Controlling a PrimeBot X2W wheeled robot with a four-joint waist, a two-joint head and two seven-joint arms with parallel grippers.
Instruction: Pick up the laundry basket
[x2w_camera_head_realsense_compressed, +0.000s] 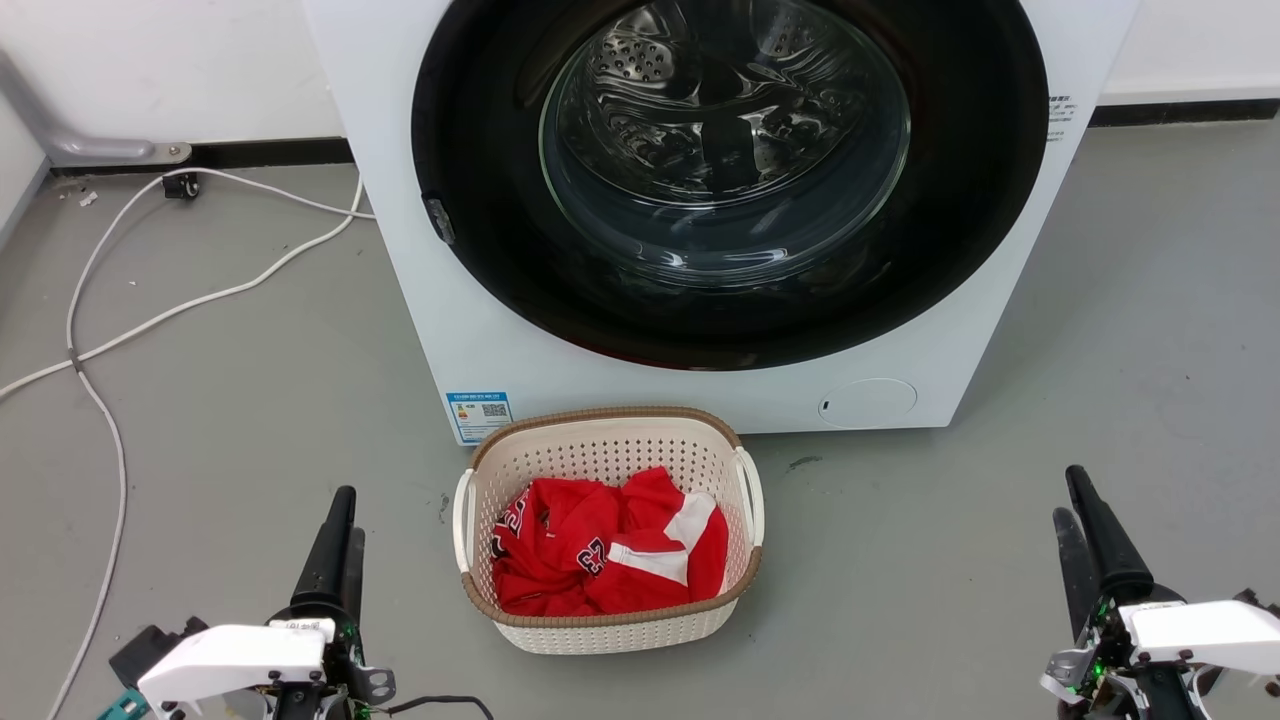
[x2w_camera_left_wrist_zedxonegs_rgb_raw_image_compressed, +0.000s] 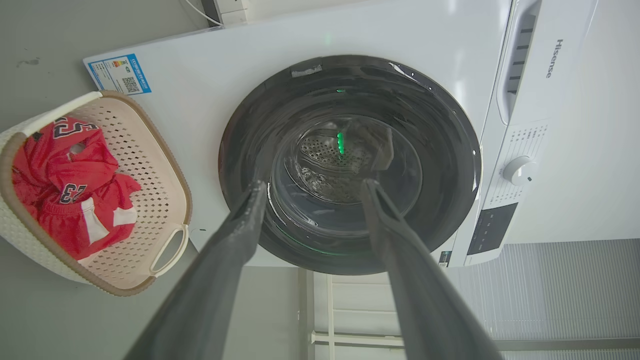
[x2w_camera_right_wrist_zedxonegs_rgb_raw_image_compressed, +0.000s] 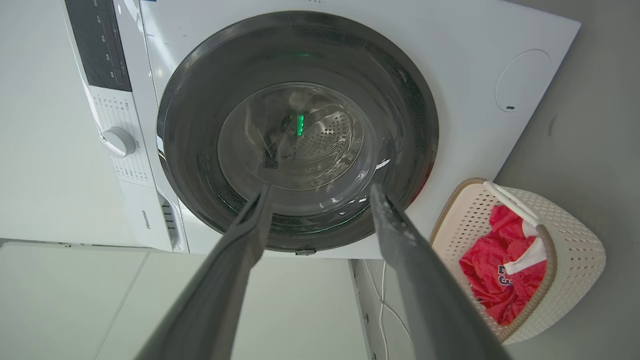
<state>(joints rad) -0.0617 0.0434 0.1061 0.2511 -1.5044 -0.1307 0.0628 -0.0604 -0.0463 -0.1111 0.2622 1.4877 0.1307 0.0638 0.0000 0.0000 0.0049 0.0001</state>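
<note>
The laundry basket is small, cream-white and perforated, with a brown rim and white side handles. It stands on the grey floor just in front of the washer and holds a red and white garment. The left wrist view has the basket at its left edge, the right wrist view has the basket at its lower right. My left gripper is at the lower left, open and empty, well left of the basket. My right gripper is at the lower right, open and empty, far right of it.
A white front-loading washer with a dark round door stands right behind the basket. White cables trail over the floor at the left. Bare grey floor lies on both sides of the basket.
</note>
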